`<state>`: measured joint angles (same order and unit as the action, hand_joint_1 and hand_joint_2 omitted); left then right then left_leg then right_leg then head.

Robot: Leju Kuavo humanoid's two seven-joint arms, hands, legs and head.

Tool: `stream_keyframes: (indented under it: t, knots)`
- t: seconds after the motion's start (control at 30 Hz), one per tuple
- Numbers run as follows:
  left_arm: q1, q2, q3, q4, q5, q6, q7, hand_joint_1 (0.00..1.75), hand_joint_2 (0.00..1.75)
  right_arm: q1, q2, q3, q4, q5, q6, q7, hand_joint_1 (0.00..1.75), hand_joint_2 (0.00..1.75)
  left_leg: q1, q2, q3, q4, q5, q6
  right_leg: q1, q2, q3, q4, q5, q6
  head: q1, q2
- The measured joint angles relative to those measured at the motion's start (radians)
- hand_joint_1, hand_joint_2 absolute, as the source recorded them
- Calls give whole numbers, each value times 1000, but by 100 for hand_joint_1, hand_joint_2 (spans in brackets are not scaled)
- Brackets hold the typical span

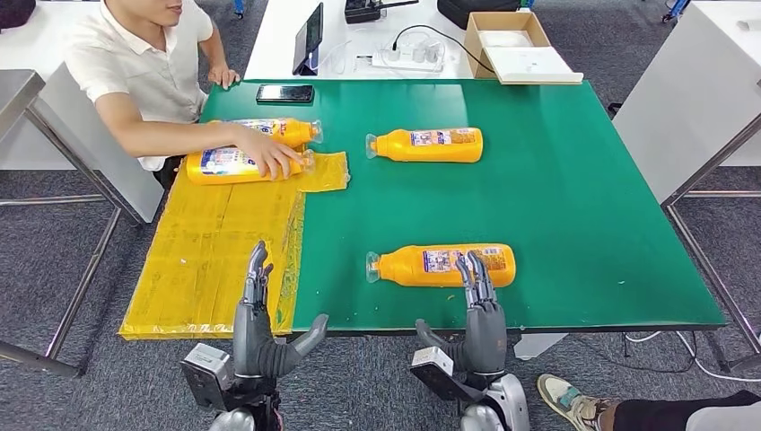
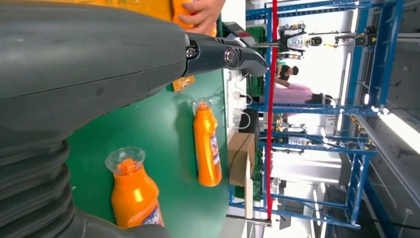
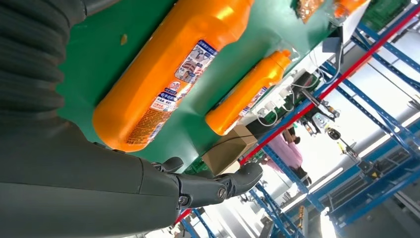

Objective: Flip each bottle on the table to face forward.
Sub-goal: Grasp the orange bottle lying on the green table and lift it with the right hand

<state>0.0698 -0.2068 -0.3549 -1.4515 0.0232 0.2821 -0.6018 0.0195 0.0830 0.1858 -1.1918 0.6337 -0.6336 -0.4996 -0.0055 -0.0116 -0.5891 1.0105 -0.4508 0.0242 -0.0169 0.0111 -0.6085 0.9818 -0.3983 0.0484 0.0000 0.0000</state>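
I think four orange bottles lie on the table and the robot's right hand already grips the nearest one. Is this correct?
Not quite. Four orange bottles lie there, but in the head view the right hand is open beside the nearest bottle, gripping nothing.

Bright, even light from overhead fills the head view, sharp throughout; the bottles cast only faint, short shadows on the green table (image 1: pixel 574 197). In both wrist views the background beyond the table burns out to white between the blue racks (image 2: pixel 366 124), with a ceiling light strip (image 2: pixel 401 131) glaring. The hand (image 2: pixel 74 69) close to the lens looks soft and dark.
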Motion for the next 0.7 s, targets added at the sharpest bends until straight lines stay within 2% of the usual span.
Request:
stream_keyframes:
  t: [0.43,0.7]
  knots:
    - [-2,0,-5,17,1,-10,-2,0,175,-50,-41,-5,80,115,2,76,0,175,0,0,0,0,0,0,0,0,0,0,0,0,0,0]
    - [-2,0,-5,18,1,-13,-1,0,175,-61,-52,-6,105,124,2,82,0,175,0,0,0,0,0,0,0,0,0,0,0,0,0,0]
